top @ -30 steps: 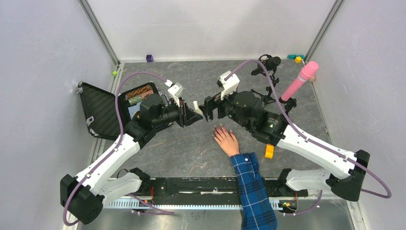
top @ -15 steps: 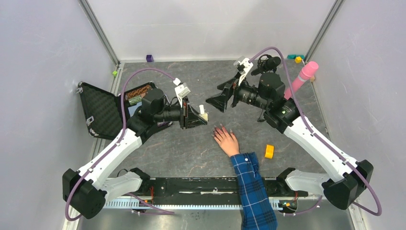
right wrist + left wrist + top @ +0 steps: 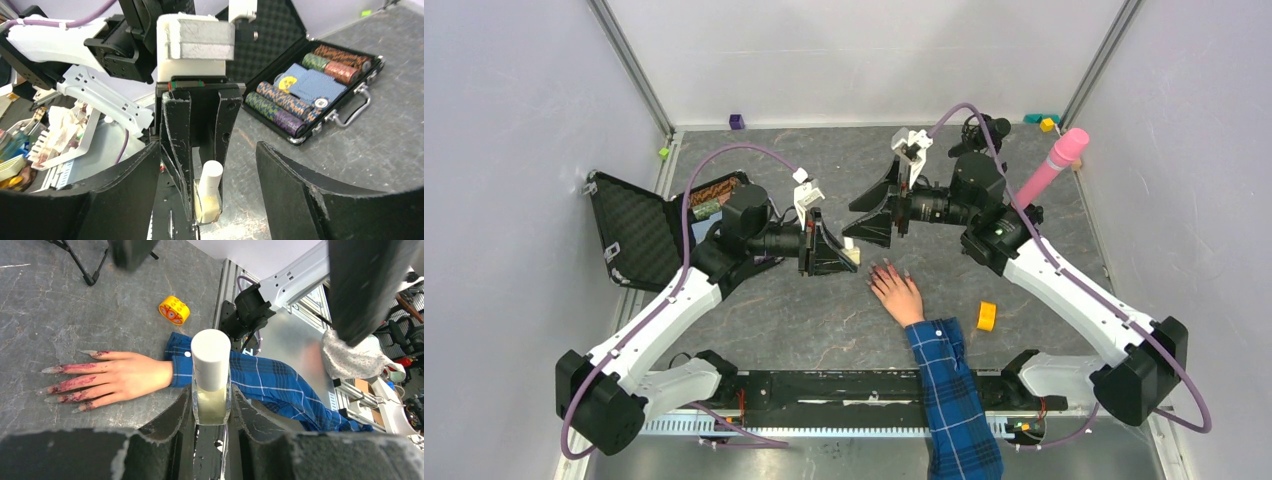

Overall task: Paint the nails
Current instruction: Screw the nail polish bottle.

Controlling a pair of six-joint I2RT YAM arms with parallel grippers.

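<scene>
A pale hand (image 3: 896,290) in a blue plaid sleeve (image 3: 949,380) lies flat on the grey table. Its long nails (image 3: 55,390), smeared dark pink, point left in the left wrist view. My left gripper (image 3: 849,255) is shut on a small bottle (image 3: 211,385) with a white cap and pale yellowish liquid, held upright just left of the fingertips (image 3: 884,266). My right gripper (image 3: 850,222) faces it from the far side. Its jaws are open and stand wide of the bottle (image 3: 210,192) on either side, touching nothing.
An open black case (image 3: 639,225) of poker chips (image 3: 310,95) lies at the left. A yellow toy piece (image 3: 987,316) sits right of the sleeve. A pink cylinder (image 3: 1051,165) and a black stand (image 3: 984,135) are at the back right. Small blocks (image 3: 737,121) lie by the rear wall.
The right gripper pulled back from the bottle, then came toward it again with its jaws open. The left gripper carried the bottle slightly nearer the hand.
</scene>
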